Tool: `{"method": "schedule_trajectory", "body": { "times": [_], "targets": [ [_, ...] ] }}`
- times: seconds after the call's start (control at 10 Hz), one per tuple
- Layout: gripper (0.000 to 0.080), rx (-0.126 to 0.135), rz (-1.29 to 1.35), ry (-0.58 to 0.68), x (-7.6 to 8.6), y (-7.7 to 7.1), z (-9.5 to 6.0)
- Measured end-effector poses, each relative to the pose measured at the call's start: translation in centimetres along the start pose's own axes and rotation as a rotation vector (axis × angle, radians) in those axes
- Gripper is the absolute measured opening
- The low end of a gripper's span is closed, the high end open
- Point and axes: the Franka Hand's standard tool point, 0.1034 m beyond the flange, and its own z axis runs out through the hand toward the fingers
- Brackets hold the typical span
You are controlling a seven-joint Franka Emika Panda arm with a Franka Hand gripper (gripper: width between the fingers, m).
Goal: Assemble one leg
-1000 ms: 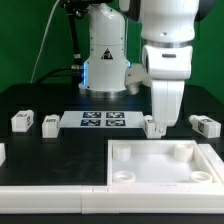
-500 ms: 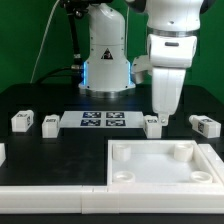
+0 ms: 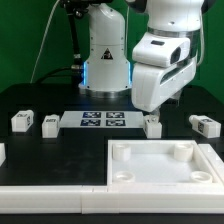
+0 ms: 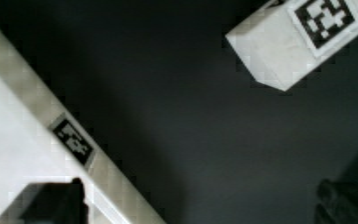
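My claw [image 4: 202, 200] is released. In the wrist view its fingertips [image 4: 48, 203] stand wide apart with only bare black table [image 4: 194, 110] and the white tray's edge between them, so I hold nothing. In the exterior view my hand points almost straight down above the table, turned about its upright axis, near the leg [image 3: 152, 125] but not touching it.

The leg sits on the table just behind the rim of the big white tray [image 3: 165, 150]. It is just beside the marker board [image 3: 104, 121], at that board's end toward the exterior view's right. A spare peg [image 3: 205, 125] lies farther toward the exterior view's right, well apart.

I judge the turn comes as I leave this leg and head for the spare peg, and the wide opening suits closing across its body. The wrist view shows what I take for that same leg [image 4: 306, 42] off to one side, not between my fingers, so the grasp is not yet begun.
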Motion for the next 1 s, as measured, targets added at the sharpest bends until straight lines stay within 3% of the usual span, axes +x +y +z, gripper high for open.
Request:
{"method": "schedule_trajectory", "body": {
  "times": [0.3, 0.6, 1.0],
  "targets": [
    [0.0649, -0.003, 0.297, -0.001, 1.8, -3.3, 0.4],
    [0.0649, -0.013, 0.312, 0.002, 4.0, -6.3, 0.2],
    [0.0649, -0.006, 0.312, -0.012, 4.3, -6.7, 0.0]
  ]
}}
